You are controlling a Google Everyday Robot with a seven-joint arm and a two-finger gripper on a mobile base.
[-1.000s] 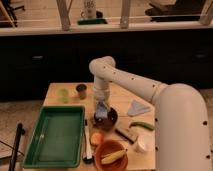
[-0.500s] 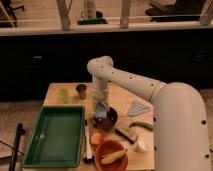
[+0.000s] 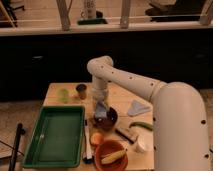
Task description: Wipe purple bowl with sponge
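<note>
The purple bowl (image 3: pixel 108 119) sits on the wooden table (image 3: pixel 122 97) just right of the green tray. My gripper (image 3: pixel 101 111) hangs from the white arm straight down over the bowl's left side. A small pale-blue sponge (image 3: pixel 102 110) shows at the gripper's tip, at the bowl's rim or just inside it. The gripper's body hides part of the bowl.
A green tray (image 3: pixel 55 135) lies at the left. An orange bowl (image 3: pixel 111 154) with a banana stands in front. A green cup (image 3: pixel 63 94), a brown cup (image 3: pixel 81 90), a pale folded cloth (image 3: pixel 138 107), a brown block (image 3: pixel 127 133) and a green vegetable (image 3: pixel 141 125) lie around.
The arm's upper link has shifted slightly left and the gripper has stayed low over the purple bowl with the sponge.
</note>
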